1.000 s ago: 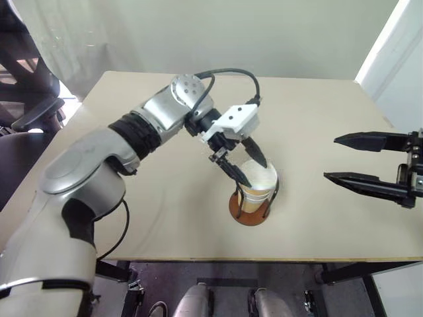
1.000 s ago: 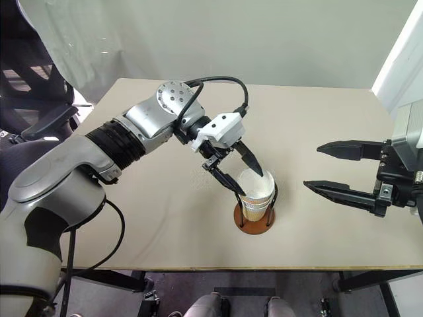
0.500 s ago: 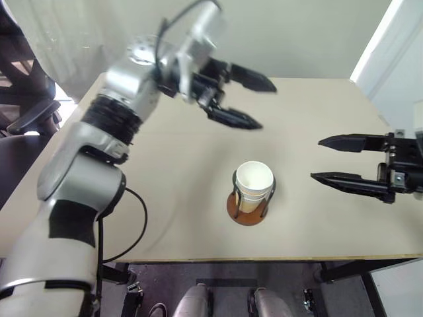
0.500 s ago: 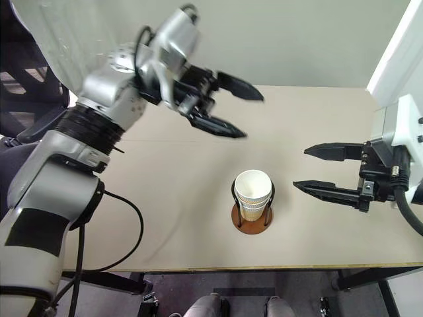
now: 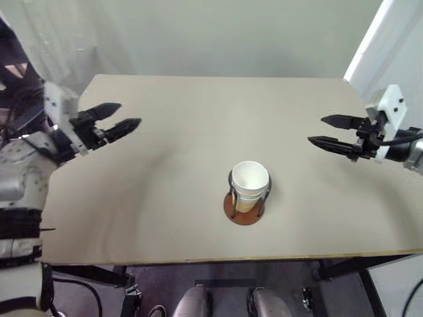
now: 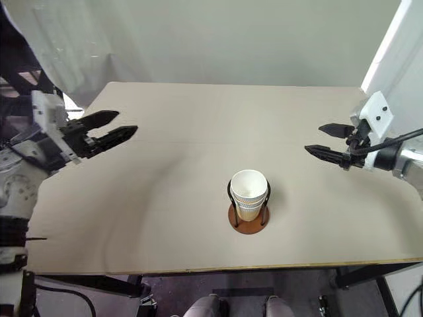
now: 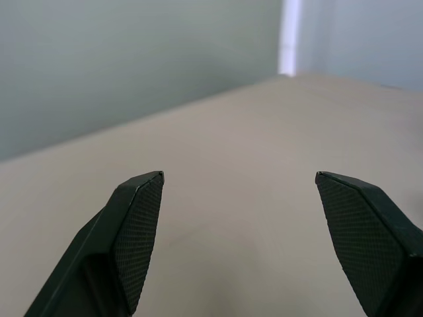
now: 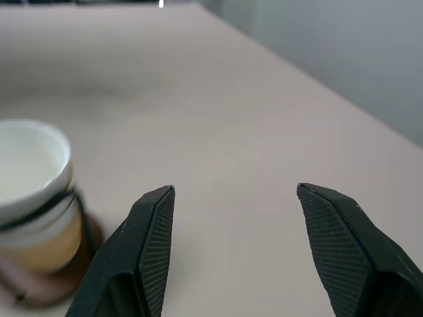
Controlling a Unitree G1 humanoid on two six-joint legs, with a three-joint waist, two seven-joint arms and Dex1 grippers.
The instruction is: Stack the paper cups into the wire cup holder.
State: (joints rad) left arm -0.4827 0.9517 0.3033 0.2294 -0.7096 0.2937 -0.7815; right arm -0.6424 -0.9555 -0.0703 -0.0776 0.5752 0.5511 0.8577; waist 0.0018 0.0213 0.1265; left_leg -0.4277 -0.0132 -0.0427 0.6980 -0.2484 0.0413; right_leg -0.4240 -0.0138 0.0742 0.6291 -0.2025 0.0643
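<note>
1. Two grippers stand over the table (image 5: 198,119) in the left eye view, one at each side. The left gripper (image 5: 123,116) is near the table's left edge with its fingers spread apart and nothing between them. The right gripper (image 5: 322,130) is near the right edge, fingers also apart and empty. Between them, nearer the front edge, the paper cups (image 5: 250,186) sit nested in the wire cup holder (image 5: 242,207), well apart from both grippers. The top cup shows its white inside.

2. Right eye view: the same scene. The stack stands upright on the rust-brown disc, and a dark wire loop passes around the cups. I count perhaps three rims in the stack, but the bands are small and I cannot be sure.

3. Left wrist view: both black fingers (image 7: 135,231) rise wide apart, with bare table surface and a grey wall beyond them.

4. Right wrist view: the fingers (image 8: 152,247) are apart and hold nothing. The cups in the holder appear blurred off to one side, not between the fingers.
</note>
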